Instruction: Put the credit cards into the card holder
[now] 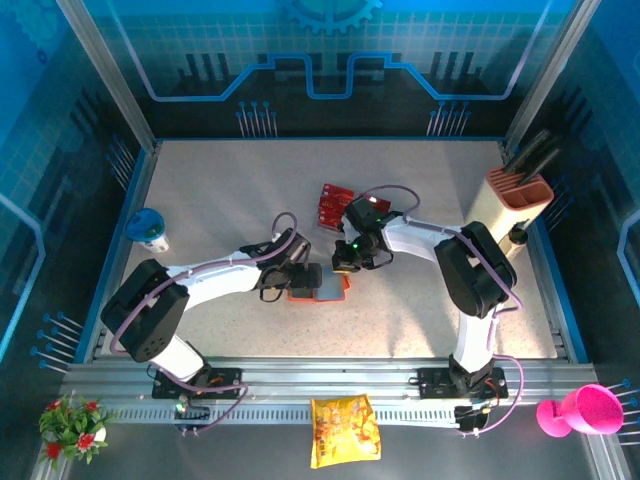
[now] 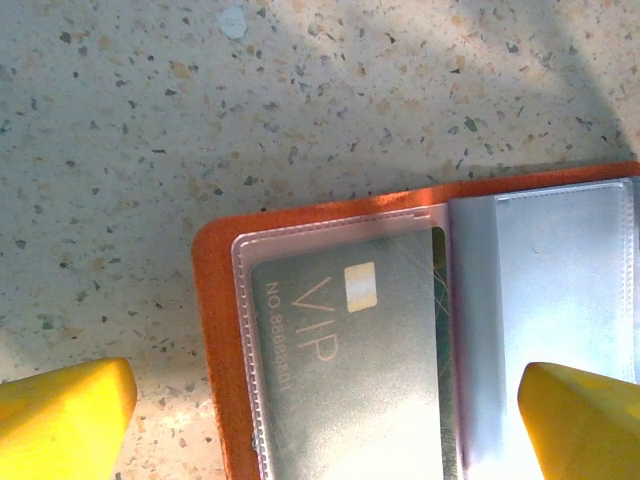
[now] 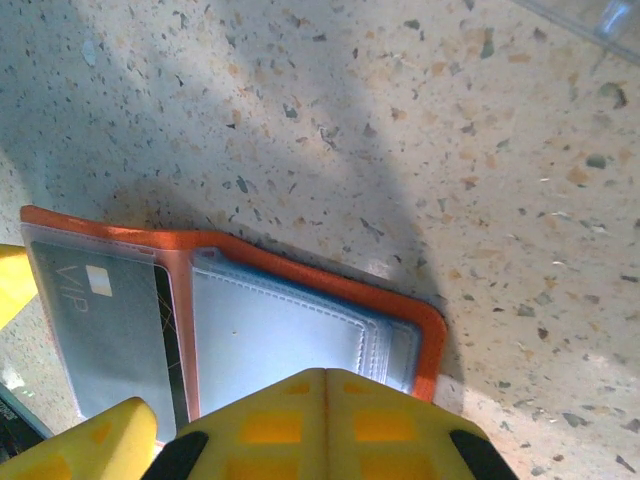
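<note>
On your left, a white cup (image 1: 147,228) with a blue lid stands on the speckled surface (image 1: 230,180), close to the side wall. In the far right corner you see a terracotta rack (image 1: 520,187) holding dark tools. In front of the rail (image 1: 330,375) you find a yellow bag (image 1: 343,430) in the middle, red flowers (image 1: 70,425) on the left and a pink goblet (image 1: 590,408) on the right. Behind it all, a blue panel (image 1: 330,40) carries a gear drawing.
</note>
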You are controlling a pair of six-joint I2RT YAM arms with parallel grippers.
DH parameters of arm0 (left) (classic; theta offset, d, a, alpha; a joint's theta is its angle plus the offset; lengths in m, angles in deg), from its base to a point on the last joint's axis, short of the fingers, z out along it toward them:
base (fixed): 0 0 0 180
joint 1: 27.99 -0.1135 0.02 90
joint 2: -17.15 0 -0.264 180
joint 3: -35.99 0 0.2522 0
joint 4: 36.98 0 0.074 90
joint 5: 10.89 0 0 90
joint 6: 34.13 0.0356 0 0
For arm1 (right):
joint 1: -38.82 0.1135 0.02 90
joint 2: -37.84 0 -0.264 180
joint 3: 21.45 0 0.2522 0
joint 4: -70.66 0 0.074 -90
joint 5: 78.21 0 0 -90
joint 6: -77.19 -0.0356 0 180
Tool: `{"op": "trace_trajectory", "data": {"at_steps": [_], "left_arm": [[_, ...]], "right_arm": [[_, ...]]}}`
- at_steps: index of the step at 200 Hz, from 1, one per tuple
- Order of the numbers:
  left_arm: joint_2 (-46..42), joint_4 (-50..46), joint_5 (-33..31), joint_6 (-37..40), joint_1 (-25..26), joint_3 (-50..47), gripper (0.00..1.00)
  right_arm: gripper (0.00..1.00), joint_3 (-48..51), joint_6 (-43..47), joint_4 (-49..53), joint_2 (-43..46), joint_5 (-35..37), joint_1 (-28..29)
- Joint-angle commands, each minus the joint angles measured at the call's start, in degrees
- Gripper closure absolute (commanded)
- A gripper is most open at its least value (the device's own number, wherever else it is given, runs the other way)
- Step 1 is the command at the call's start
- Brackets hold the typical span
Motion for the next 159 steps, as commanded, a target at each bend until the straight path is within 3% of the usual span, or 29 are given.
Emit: {"op": "trace_trajectory", "data": {"at_steps": [1, 59, 159], "left_arm": [[0.0, 0.1, 1.3, 1.2, -0.3, 0.6, 0.01], [0.7, 0.4, 1.6, 1.3, -0.3, 0.7, 0.01], [3.3, 1.4, 1.3, 1.4, -0.3, -2.2, 0.01]], "right_arm": [[0.98, -2.2, 1.6, 1.7, -2.0, 0.2, 1.0], [1.00, -5.4, 0.7, 1.5, -6.7, -1.5, 3.2], [0.99, -3.5, -0.8, -0.2, -5.3, -1.8, 3.1]]}}
